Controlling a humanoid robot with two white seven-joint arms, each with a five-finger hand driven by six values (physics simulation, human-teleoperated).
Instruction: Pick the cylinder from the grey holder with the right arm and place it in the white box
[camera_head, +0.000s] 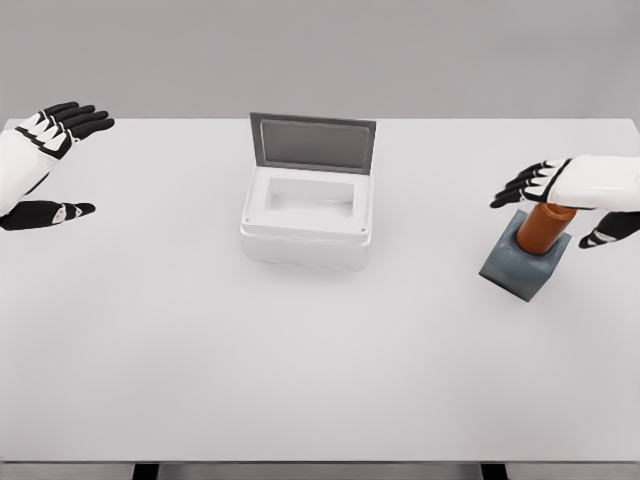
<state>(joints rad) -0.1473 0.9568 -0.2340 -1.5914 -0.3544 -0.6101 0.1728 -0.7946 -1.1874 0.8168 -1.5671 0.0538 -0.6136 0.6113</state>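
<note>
An orange-brown cylinder (543, 229) stands upright in a grey square holder (519, 265) at the right of the table. My right hand (565, 205) hovers just above the cylinder's top, palm down, fingers spread and holding nothing. The thumb (603, 236) hangs to the cylinder's right. A white box (307, 237) with its grey lid (313, 143) raised at the back sits in the middle of the table, its cavity showing nothing inside. My left hand (45, 165) rests open at the far left edge.
The white table (300, 370) spreads wide in front of the box and between the box and the holder. Its front edge runs along the bottom of the view, and a grey wall lies behind.
</note>
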